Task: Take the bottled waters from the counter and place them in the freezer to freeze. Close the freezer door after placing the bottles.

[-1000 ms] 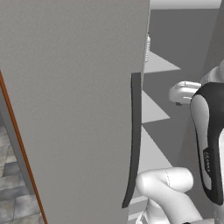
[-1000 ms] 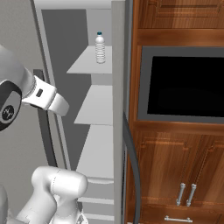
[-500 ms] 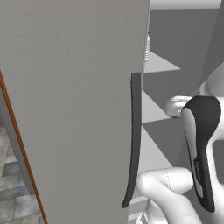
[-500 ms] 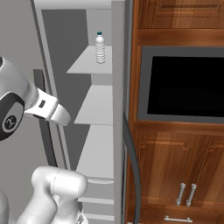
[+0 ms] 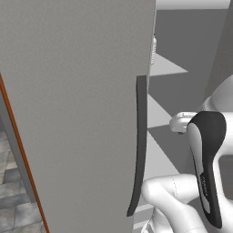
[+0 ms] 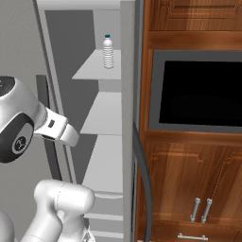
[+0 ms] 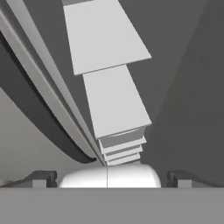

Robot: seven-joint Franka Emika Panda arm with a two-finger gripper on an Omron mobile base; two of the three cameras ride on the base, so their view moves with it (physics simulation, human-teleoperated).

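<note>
One bottled water (image 6: 108, 52) stood upright on the top shelf (image 6: 97, 71) inside the freezer (image 6: 101, 137). Freezer door (image 5: 82, 113) stood open beside it. Fingers (image 7: 109, 178) spread wide, empty, facing the shelves. Judged: placing step under way; a second bottle likely needs fetching before the door is closed.

The freezer door (image 5: 77, 113) stands swung open, the closed neighbouring door's grey panel and dark bar handle (image 5: 139, 145) walling off the left side. Beside it the freezer (image 6: 101, 120) lies open, its pale shelves bare (one bottled water (image 6: 108, 52) stands upright on the top shelf). Its grey side wall (image 6: 127, 118) closes the right.
</note>
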